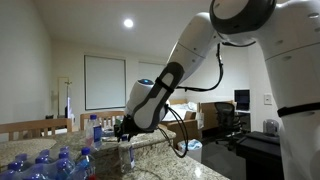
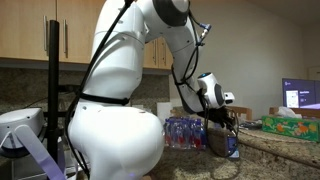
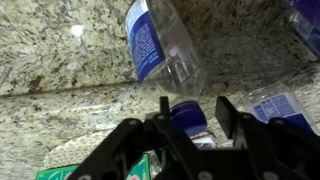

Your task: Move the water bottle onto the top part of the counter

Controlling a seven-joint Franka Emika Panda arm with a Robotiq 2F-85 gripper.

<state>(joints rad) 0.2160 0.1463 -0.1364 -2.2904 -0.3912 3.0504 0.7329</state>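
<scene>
Gripper: my gripper [image 3: 193,106] has black, angular fingers [image 3: 232,118] spread wide, with nothing gripped. In both exterior views [image 1: 124,130] [image 2: 222,124] it hangs low over the counter.
Between the fingers: the round blue cap of the water bottle [image 3: 186,118] shows in the gap, seen from above.
Water bottle: the water bottle [image 3: 160,45] has its capped top between my fingers. It is slim, clear, ribbed plastic with a blue label in white print.
Long axis: in the wrist view it runs from the top edge down and to the right. The labelled part is farther from me and the bare ribbed end is nearer. The cap is in view, and the bottle stands upright.
Place: it is on the granite counter [image 3: 60,50], which is polished, speckled grey-beige stone with a bright glare spot. Its clear end is just beside the step edge [image 3: 80,92] that crosses the stone. The bottle is on the lower level.
Nearby: a second labelled bottle [image 3: 288,105] is near the right edge, and a green-and-white packet [image 3: 70,170] is at the near left corner.
Farther out: a cluster of blue-capped bottles [image 1: 45,162] [image 2: 185,132] stands on the counter.
Arm: the arm [image 1: 240,20] has a smooth, rounded white casing.
</scene>
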